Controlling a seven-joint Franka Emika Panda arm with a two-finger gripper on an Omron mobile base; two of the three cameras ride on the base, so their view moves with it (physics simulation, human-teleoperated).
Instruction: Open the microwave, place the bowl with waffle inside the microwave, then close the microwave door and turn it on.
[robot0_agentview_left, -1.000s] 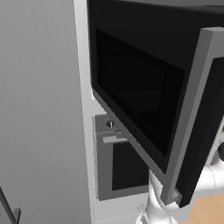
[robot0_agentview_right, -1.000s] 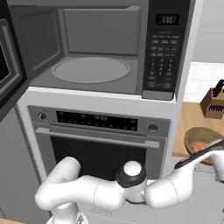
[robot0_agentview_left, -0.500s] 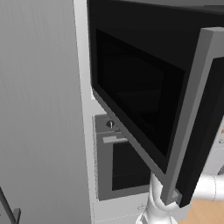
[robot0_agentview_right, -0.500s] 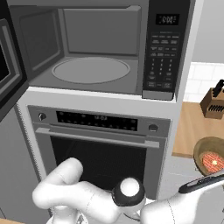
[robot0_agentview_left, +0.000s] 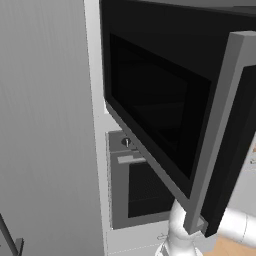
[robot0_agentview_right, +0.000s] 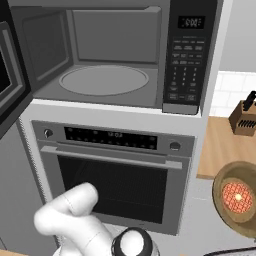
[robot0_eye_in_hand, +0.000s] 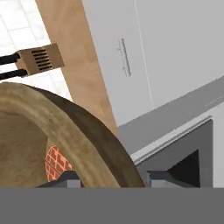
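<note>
Bowl (robot0_agentview_right: 237, 198) now lower and further right than a second ago, when it sat higher beside the oven; arm has dropped toward the bottom edge of the right base view. Gripper (robot0_eye_in_hand: 111, 178) straddles the bowl's wooden rim, one fingertip (robot0_eye_in_hand: 65, 178) inside, the other outside, clamped on it. Waffle (robot0_eye_in_hand: 57, 164) lies in the bowl just past the inner fingertip. Microwave (robot0_agentview_right: 115, 55) sits up and well away from the gripper, cavity bare; microwave door (robot0_agentview_left: 170, 115) swung wide open. Oven (robot0_agentview_right: 112, 175) under it. Wooden counter (robot0_agentview_right: 220, 145) beyond the bowl, knife block (robot0_agentview_right: 245, 117) on it, white tiles behind.
</note>
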